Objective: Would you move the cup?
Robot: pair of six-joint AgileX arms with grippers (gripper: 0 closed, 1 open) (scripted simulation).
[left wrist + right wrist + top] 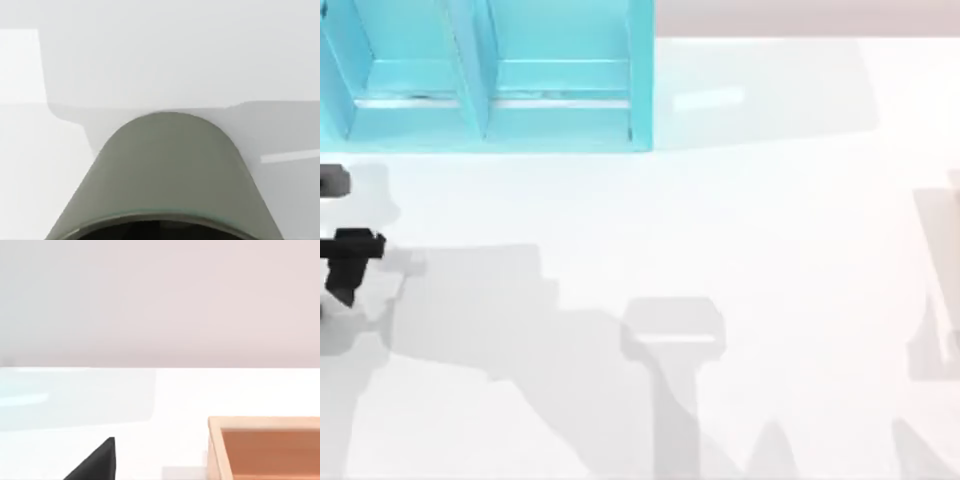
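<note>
Your left arm sits at the table's left edge. In its wrist view the grey-green cup is right up close, likely so the arm can carry it. You cannot tell if the fingers pinch it. A blue shelf stands at the back left. Near your right arm is a wooden box.

No readable text, labels, brands or numbers anywhere: blank on the teal shelf unit at the table's far left corner, on the grey-green cup, and on the wooden box.
</note>
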